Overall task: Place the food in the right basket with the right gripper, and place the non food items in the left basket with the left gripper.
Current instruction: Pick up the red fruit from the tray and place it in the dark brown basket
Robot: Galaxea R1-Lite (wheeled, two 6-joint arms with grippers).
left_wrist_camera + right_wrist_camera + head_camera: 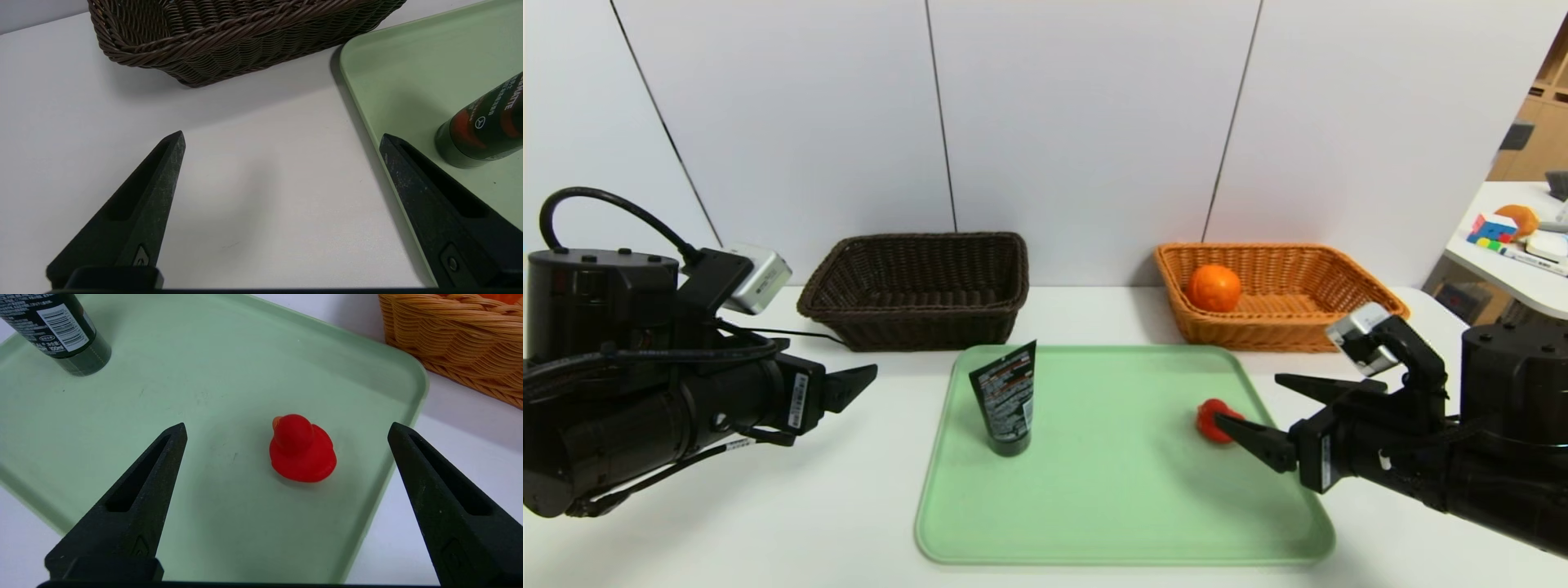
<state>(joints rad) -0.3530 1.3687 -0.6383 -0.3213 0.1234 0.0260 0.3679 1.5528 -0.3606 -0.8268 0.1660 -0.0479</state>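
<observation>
From my head camera the right gripper (1254, 406) has one finger covering part of the red rubber duck (302, 451); the wrist view shows the duck whole, on the green tray (1111, 523) between the spread jaws and just ahead of their tips, untouched. The dark tube (1006, 398) stands cap-down on the tray, well off to that gripper's left, cut off in both wrist views. My left gripper (282, 143) hangs released over the white table (253, 183), the tube just beyond its inner finger.

I count two baskets: a dark brown basket (919, 286) and an orange wicker basket (1282, 290) holding one orange (1214, 287). One duck, one tube, one tray.
</observation>
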